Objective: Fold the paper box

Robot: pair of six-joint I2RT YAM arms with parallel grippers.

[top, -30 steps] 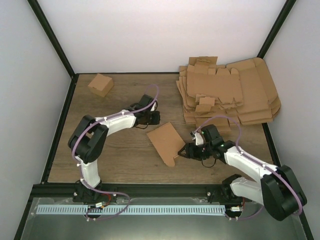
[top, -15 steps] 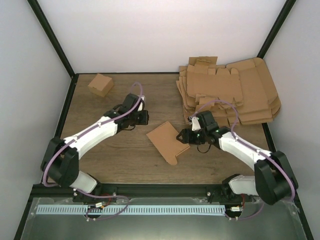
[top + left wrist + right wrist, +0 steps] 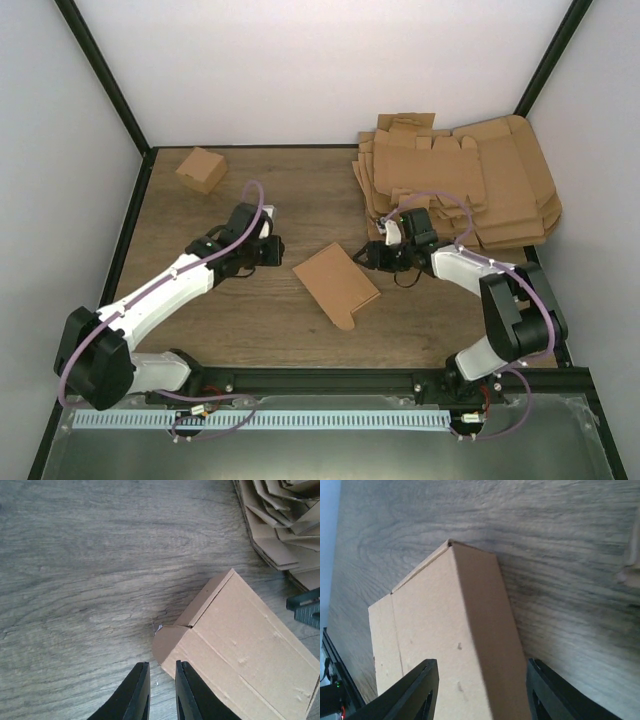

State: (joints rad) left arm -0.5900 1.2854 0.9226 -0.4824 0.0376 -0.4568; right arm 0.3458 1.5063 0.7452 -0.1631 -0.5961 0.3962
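Wood-grain table [image 3: 200,300] carries everything, and the paper box [image 3: 336,282] sits mid-table, the landmark here. Big stack of flat blanks [image 3: 460,190] lies beyond it to the right; a small finished box [image 3: 201,169] far off to its left. Both arms have swung: the left gripper [image 3: 161,690] has pulled back to the box's left, fingers nearly pressed together, holding nothing. The right gripper [image 3: 480,690] now is just beside the box's right edge, fingers spread, seemingly closing for the next fold.

A robot test cell in a lab; plain white walls [image 3: 330,70] with black frame posts [image 3: 100,75] enclose a wood-grain worktop [image 3: 250,310]; two arms bolted on.
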